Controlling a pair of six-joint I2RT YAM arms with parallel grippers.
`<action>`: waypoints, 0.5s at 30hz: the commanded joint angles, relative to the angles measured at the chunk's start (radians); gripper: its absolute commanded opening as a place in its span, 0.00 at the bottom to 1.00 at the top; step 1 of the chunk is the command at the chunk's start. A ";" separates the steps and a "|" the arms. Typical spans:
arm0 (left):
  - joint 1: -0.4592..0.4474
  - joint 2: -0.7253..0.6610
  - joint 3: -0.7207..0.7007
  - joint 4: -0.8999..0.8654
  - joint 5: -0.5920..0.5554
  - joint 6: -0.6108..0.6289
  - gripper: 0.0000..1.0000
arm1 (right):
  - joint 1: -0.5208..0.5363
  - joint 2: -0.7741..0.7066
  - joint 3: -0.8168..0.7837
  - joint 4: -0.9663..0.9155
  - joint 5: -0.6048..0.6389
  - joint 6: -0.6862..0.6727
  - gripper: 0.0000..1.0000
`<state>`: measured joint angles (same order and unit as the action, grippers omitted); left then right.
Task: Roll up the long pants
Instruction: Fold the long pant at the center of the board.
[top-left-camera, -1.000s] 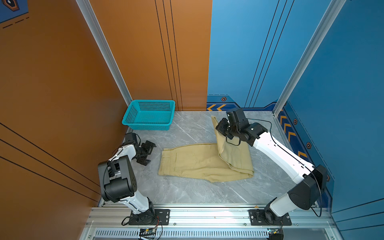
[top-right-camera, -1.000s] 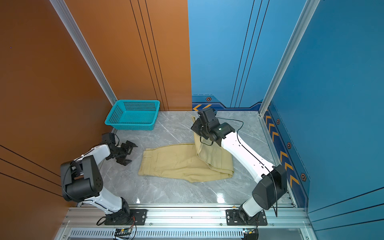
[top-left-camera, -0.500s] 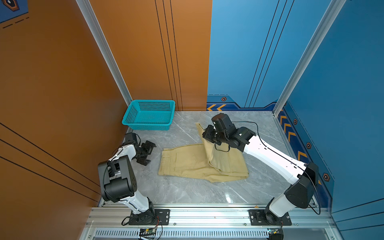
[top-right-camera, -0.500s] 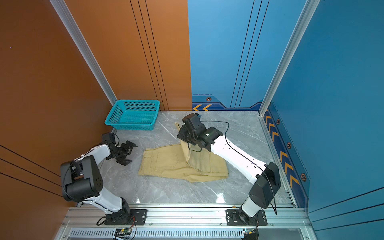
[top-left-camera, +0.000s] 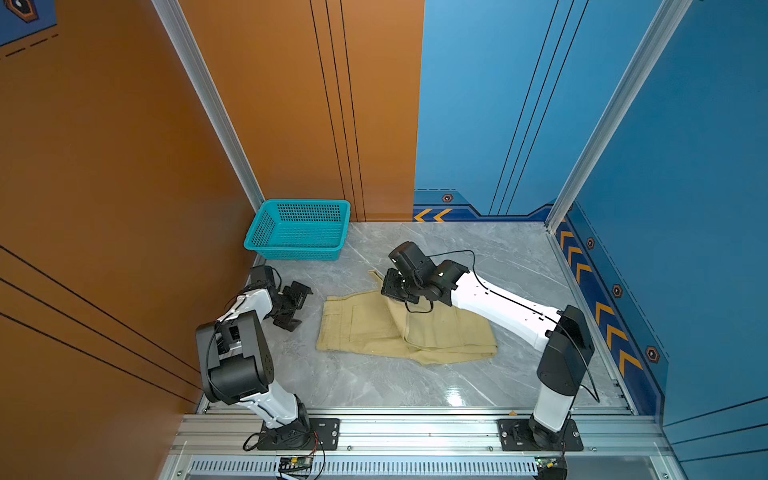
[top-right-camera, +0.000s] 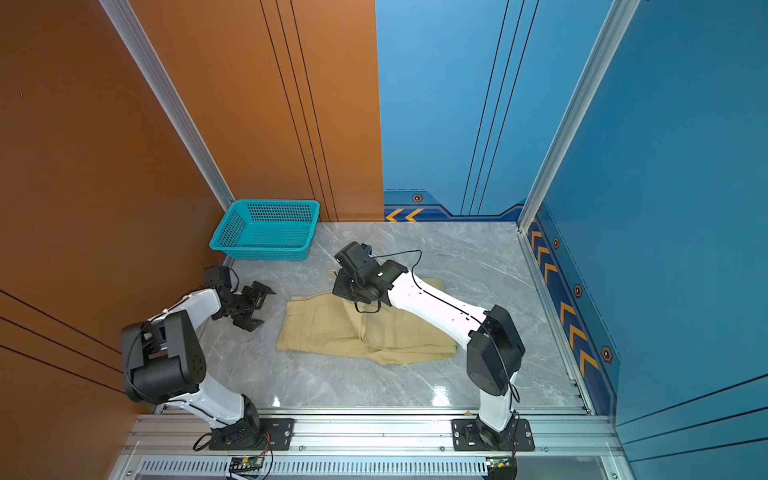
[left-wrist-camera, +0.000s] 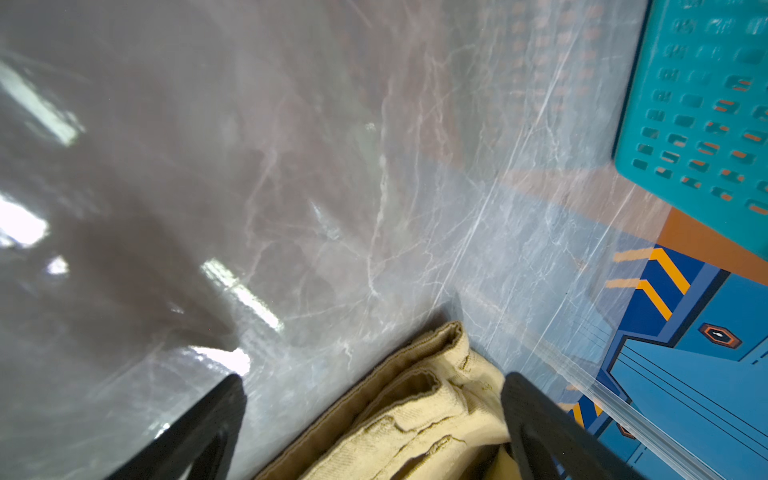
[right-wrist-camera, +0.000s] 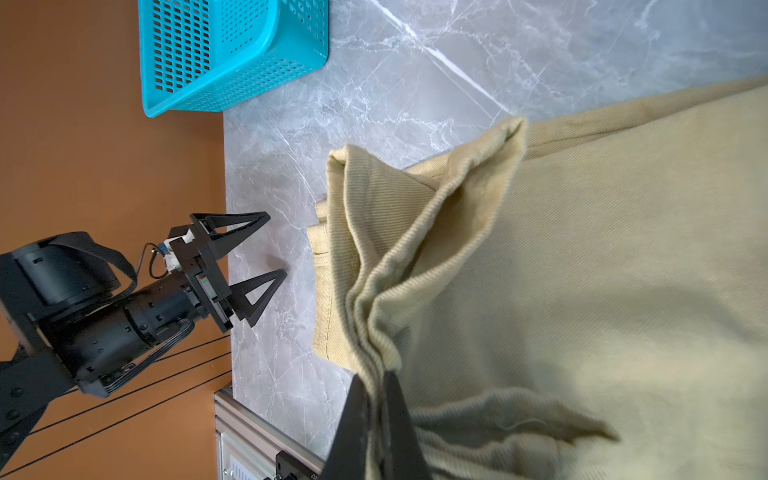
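Long pants (top-left-camera: 386, 332) lie mid-table (top-left-camera: 374, 386), waistband left, leg part doubled over leftward. Right gripper (right-wrist-camera: 376, 384) is pinched tight on a bunched leg fold, lifted. Left gripper (top-left-camera: 296, 306) is spread wide and empty, just left of the waistband, not touching. No roll yet; I'd judge nearly all remains. Right fingertips are hidden in both top views; button not visible.

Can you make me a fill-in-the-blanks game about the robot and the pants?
1. The right end effector is ____ on the pants.
2. The left end effector is ____ and holds nothing.
3. The basket has ____ inside it.

Missing words: shut; open; nothing.
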<state>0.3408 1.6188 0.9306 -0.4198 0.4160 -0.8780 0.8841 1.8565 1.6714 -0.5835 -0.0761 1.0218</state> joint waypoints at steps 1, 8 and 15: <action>-0.008 0.015 -0.010 -0.026 -0.016 0.030 0.99 | 0.029 0.061 0.089 -0.005 -0.029 -0.002 0.00; -0.007 0.017 0.000 -0.025 -0.012 0.028 0.99 | 0.094 0.163 0.208 -0.015 -0.046 0.006 0.00; -0.008 0.027 -0.006 -0.025 -0.013 0.034 0.99 | 0.127 0.237 0.239 -0.019 -0.050 0.024 0.00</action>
<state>0.3389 1.6325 0.9306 -0.4198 0.4160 -0.8673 1.0042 2.0544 1.8786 -0.5945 -0.1093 1.0264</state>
